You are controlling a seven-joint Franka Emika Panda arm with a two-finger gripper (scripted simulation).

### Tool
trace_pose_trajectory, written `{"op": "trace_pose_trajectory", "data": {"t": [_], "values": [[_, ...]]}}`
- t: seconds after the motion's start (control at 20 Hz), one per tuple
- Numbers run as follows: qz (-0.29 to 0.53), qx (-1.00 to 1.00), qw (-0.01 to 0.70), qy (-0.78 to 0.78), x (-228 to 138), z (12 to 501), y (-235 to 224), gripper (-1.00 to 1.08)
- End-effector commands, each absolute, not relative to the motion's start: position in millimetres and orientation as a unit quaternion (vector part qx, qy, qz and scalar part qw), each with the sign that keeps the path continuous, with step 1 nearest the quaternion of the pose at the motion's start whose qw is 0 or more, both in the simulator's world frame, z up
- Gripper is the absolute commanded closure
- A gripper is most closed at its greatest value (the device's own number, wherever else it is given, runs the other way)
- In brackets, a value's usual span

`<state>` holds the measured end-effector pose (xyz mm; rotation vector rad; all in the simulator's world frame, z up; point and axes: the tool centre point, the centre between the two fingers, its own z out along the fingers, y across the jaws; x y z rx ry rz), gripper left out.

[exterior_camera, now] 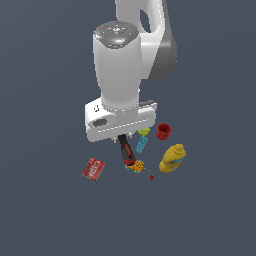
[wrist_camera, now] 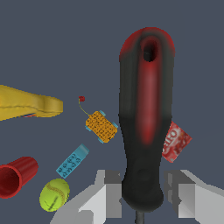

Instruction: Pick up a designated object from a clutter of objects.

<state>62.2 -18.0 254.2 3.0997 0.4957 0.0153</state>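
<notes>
The screwdriver (exterior_camera: 125, 151) hangs handle-down under my gripper (exterior_camera: 121, 137), lifted above the clutter. In the wrist view its chunky red-and-black handle (wrist_camera: 144, 122) fills the middle, and my gripper (wrist_camera: 142, 197) is shut on it near the shaft end. One finger (wrist_camera: 107, 192) presses each side of the handle. The thin shaft is almost wholly hidden. The orange-and-teal piece (exterior_camera: 136, 165) lies just below the handle's tip on the floor.
On the exterior view's right lie the yellow mustard bottle (exterior_camera: 172, 158), red cup (exterior_camera: 163, 131), green ball (exterior_camera: 144, 132) and blue block (exterior_camera: 142, 144). The flat red box (exterior_camera: 93, 169) lies to the left. A tiny red bit (exterior_camera: 152, 177) sits near the bottle.
</notes>
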Motion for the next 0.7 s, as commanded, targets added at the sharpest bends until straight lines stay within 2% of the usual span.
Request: {"op": "trace_pose_trajectory", "data": {"t": [0.0, 0.35, 0.65], "values": [[0.004, 0.987, 0.001, 0.158, 59, 284, -11, 1.08], [0.002, 0.988, 0.001, 0.157, 53, 358, 7, 1.08], [0.001, 0.988, 0.0, 0.157, 51, 403, 18, 1.08]]}}
